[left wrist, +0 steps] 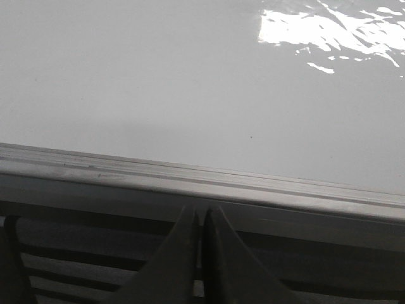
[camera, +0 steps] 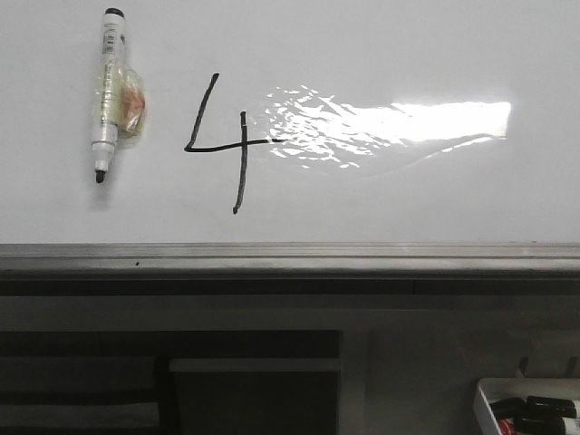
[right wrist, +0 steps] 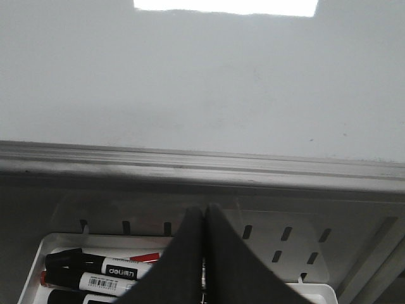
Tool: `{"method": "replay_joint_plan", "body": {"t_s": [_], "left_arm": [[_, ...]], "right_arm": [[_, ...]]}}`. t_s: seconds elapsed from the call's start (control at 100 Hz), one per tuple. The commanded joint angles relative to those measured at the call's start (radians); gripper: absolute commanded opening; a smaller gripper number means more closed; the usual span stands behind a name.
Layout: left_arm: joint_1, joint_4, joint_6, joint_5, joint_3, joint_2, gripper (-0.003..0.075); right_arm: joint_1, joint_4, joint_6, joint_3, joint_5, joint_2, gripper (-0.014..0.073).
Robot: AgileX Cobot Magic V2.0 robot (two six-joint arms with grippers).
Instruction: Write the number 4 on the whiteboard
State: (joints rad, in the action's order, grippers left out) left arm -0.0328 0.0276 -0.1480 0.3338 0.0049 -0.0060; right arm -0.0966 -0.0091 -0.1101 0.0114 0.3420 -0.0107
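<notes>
Left gripper [left wrist: 201, 218] and right gripper [right wrist: 203, 215] are both closed, empty, below the whiteboard [camera: 381, 54].

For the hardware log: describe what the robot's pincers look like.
Only the fingers show. The left pincer has two dark grey, matte fingers, broad at the base and tapering to narrow tips. The right pincer looks alike. No cables or markings are visible.

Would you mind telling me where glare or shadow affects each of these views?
Front view: bright rippled glare on the whiteboard meets the bar of the number 4, still legible. Left wrist view: glare only in one corner, shut left pincer dark. Right wrist view: glare strip at the edge, right pincer shadowed.
</notes>
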Motion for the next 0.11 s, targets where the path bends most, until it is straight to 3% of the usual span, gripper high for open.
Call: {"method": "replay_joint_plan", "body": {"t_s": [0.0,0.1], "left_arm": [[0.009,-0.001,-0.008,-0.058,0.018,-0.028,-0.0020],[0.009,-0.001,-0.008,-0.058,0.018,-0.028,-0.0020]], "right_arm": [[-0.005,-0.003,-0.001,0.027,-0.016,-0.019,-0.0061],[-0.005,-0.003,-0.001,0.027,-0.016,-0.019,-0.0061]]}}
